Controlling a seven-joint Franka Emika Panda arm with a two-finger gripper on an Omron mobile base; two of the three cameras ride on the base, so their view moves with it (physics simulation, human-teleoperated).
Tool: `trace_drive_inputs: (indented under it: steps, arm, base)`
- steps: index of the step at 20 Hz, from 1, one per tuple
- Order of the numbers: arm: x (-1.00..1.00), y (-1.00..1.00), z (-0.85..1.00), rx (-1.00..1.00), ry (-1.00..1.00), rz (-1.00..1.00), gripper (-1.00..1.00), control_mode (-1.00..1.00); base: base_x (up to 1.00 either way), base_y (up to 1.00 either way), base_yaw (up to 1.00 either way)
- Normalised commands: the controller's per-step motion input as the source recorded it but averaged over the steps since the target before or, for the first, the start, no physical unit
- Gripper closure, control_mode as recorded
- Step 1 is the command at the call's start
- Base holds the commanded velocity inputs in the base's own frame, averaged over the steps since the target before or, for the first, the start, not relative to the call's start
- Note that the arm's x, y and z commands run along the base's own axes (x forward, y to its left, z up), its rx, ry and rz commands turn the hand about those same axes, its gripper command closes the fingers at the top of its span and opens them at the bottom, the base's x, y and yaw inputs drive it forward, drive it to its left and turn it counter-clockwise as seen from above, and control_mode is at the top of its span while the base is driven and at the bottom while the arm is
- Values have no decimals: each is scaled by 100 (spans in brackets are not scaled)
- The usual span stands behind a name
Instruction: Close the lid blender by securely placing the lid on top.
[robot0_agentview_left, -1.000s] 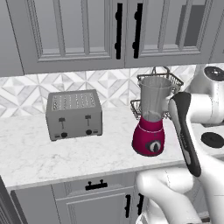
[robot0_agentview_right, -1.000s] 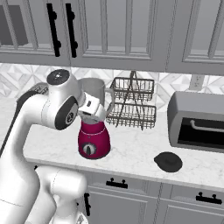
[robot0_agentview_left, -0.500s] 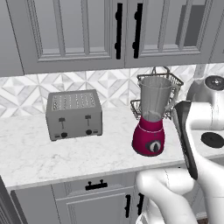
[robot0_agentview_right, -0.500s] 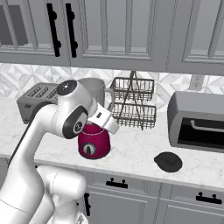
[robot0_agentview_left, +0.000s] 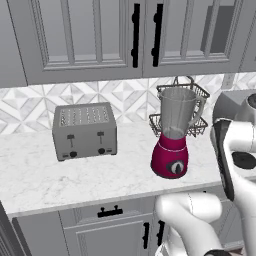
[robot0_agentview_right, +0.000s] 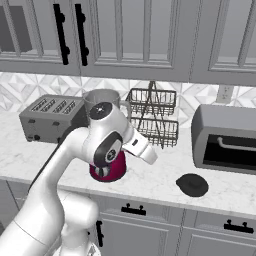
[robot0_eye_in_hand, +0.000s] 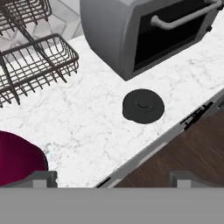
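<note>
The blender stands on the counter, a magenta base with a black dial under a tall clear jar whose top is uncovered. In the right base view my arm covers part of the blender. The lid, a flat round black cap, lies on the marble near the counter's front edge, right of the blender and in front of the grey oven; it shows as the lid and the lid too. My gripper is open and holds nothing. It hangs above the counter between blender and lid, with the lid ahead of it.
A boxy grey toaster sits left of the blender. A two-tier wire rack stands behind it by the tiled wall. A grey toaster oven with a bar handle is at the right. Wall cabinets hang overhead. The counter edge runs close to the lid.
My arm has swung right, away from the blender's jar and out over the counter toward the lid. Blender, lid and toaster have not moved.
</note>
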Motion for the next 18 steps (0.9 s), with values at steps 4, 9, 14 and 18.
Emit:
trace_drive_inputs:
  steps: [4,9,14,18]
  arm:
    - [0,-68,-34,1,0,0,-100,-100]
    - [0,-80,-29,13,0,0,-100,-100]
    - [1,-83,-22,21,0,0,-100,-100]
    - [6,-61,-13,17,0,0,-100,-100]
  base:
    - [0,0,0]
    - [0,0,0]
    - [0,0,0]
    - [0,0,0]
